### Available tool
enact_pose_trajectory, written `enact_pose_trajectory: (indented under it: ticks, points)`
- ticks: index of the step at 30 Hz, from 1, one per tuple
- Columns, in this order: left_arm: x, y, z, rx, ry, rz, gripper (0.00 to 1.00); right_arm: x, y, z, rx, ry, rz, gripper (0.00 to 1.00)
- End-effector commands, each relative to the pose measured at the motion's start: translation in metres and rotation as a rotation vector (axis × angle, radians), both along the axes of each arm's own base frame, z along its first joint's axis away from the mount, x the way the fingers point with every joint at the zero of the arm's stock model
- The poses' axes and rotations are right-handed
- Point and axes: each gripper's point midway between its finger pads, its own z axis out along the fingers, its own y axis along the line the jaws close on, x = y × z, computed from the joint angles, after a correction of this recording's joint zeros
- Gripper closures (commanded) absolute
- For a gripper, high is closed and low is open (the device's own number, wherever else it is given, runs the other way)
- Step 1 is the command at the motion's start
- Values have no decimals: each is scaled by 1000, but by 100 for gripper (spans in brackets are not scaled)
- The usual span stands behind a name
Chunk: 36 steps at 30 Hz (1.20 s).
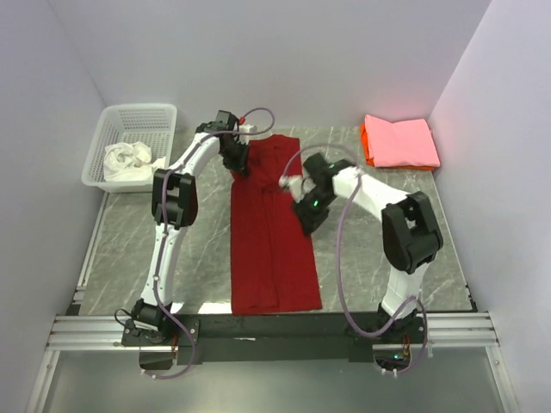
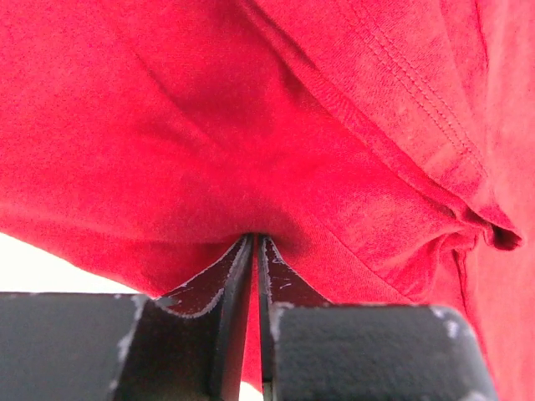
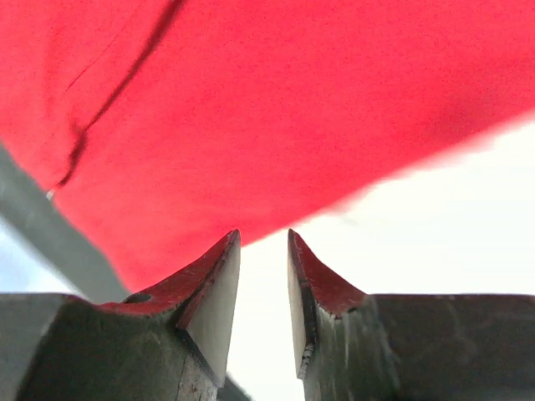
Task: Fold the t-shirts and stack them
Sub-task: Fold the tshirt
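Note:
A deep red t-shirt (image 1: 271, 254) lies as a long narrow strip down the middle of the table. My left gripper (image 1: 243, 165) is at its far left edge. In the left wrist view the jaws (image 2: 254, 238) are pressed nearly together with a fold of the red cloth (image 2: 251, 125) pinched between them. My right gripper (image 1: 307, 222) sits at the shirt's right edge, about midway down. In the right wrist view it (image 3: 263, 238) stands open with nothing between its fingers, and the red cloth (image 3: 251, 100) lies just beyond the tips. A folded pink t-shirt (image 1: 400, 140) rests on an orange one (image 1: 367, 148) at the back right.
A white lattice basket (image 1: 146, 116) at the back left holds a crumpled white t-shirt (image 1: 127, 162). Walls close in the table on the left, back and right. Bare marble shows on both sides of the red strip.

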Motion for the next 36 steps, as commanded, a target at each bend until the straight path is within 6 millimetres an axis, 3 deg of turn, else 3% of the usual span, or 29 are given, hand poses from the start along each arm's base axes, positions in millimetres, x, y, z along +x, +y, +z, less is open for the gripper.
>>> enact_pose_trajectory:
  ticks: [1,2,3,5,7,8,9,10,11,12,14,15,18,21,22,23,24,25,26,28,30,31,32,33,34,35,36]
  points:
    - [26,1,-44,58,-61,14,84,61,-4,32,50,-170,-105,64]
    - [34,1,-38,55,-94,22,81,75,-7,28,31,-190,-130,63]
    - [40,1,-28,50,-124,25,80,102,-9,36,12,-282,-166,64]
    - [58,5,1,22,-223,53,78,129,-12,33,2,-309,-234,65]
    - [75,13,29,-19,-315,84,73,164,-7,51,23,-382,-294,66]
    - [74,17,36,-29,-327,90,68,174,-5,45,19,-382,-303,66]
    - [78,21,66,-51,-378,97,66,193,-1,60,42,-434,-327,66]
    - [79,26,79,-71,-396,101,64,204,-1,63,37,-464,-340,66]
    - [77,28,89,-73,-411,91,61,213,1,56,29,-468,-347,67]
    - [75,32,105,-74,-428,87,60,228,6,69,49,-513,-357,68]
    - [63,35,116,-66,-413,67,60,241,9,61,41,-520,-369,69]
    - [57,35,116,-65,-397,55,60,250,14,68,55,-546,-370,69]
    - [31,31,106,-86,-311,8,60,262,19,62,45,-567,-370,71]
    - [-4,23,106,-158,-241,-101,56,255,22,60,57,-540,-333,72]
    - [-10,20,112,-187,-251,-124,55,251,23,77,82,-563,-327,72]
    - [-30,21,119,-224,-237,-121,54,238,21,69,85,-535,-316,72]
    - [-27,20,132,-254,-302,-124,53,237,22,80,115,-569,-308,71]
    - [-31,27,142,-273,-325,-114,53,230,21,114,161,-631,-306,70]
    - [-46,31,161,-287,-366,-111,50,217,18,112,168,-623,-299,69]
    - [-53,38,190,-293,-474,-122,45,208,17,144,232,-705,-278,63]
    - [-79,45,219,-268,-580,-175,39,184,13,187,301,-805,-233,56]
    - [-87,47,229,-253,-628,-196,36,169,8,220,340,-880,-214,54]
    - [-106,52,243,-220,-696,-230,35,158,6,230,351,-911,-186,52]
    - [-115,55,247,-197,-727,-248,33,147,3,227,339,-936,-133,37]
    - [-128,57,242,-182,-736,-275,27,131,-1,250,357,-1007,-109,32]
    - [-145,60,260,-141,-826,-345,23,124,-4,256,356,-1043,-93,27]
    - [-156,60,264,-136,-858,-395,7,115,0,251,357,-1076,-54,19]
